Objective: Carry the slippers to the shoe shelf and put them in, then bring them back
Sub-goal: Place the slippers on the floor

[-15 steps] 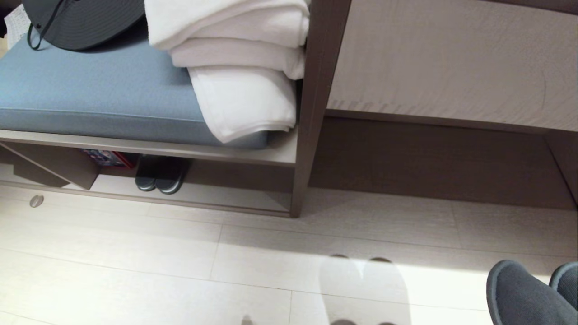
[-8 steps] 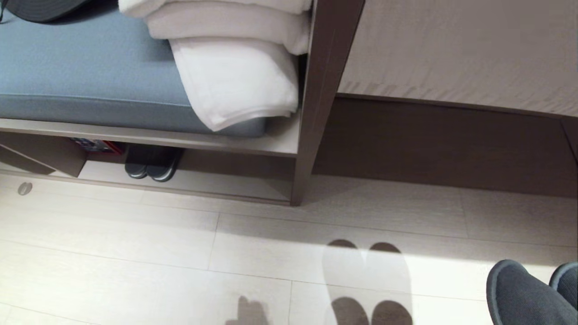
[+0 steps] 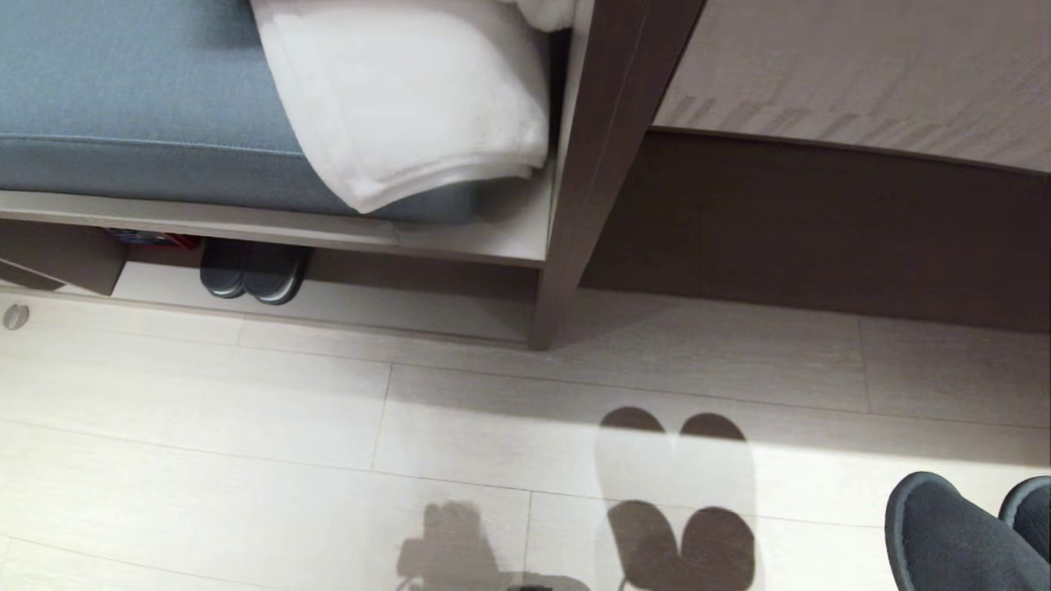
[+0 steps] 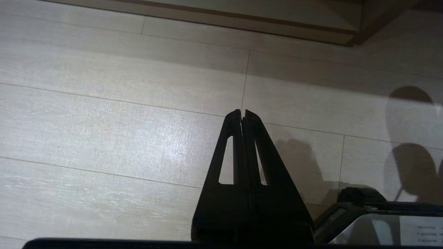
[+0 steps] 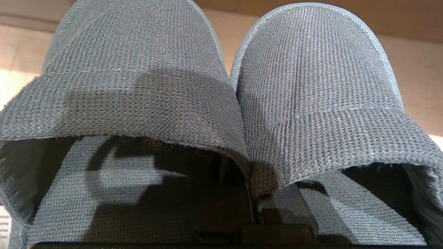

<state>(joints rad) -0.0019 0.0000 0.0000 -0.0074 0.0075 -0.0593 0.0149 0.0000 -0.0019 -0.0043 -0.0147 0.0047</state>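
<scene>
Since the slippers point(image 5: 221, 103) are soft knit with thin soles, they look light and floppy; pinching both inner edges together seems the secure hold. Right pincer point(image 5: 254, 207) is closed on them, off the floor, right of the shelf point(image 3: 394, 324). Left pincer point(image 4: 242, 114) is closed, empty.
</scene>
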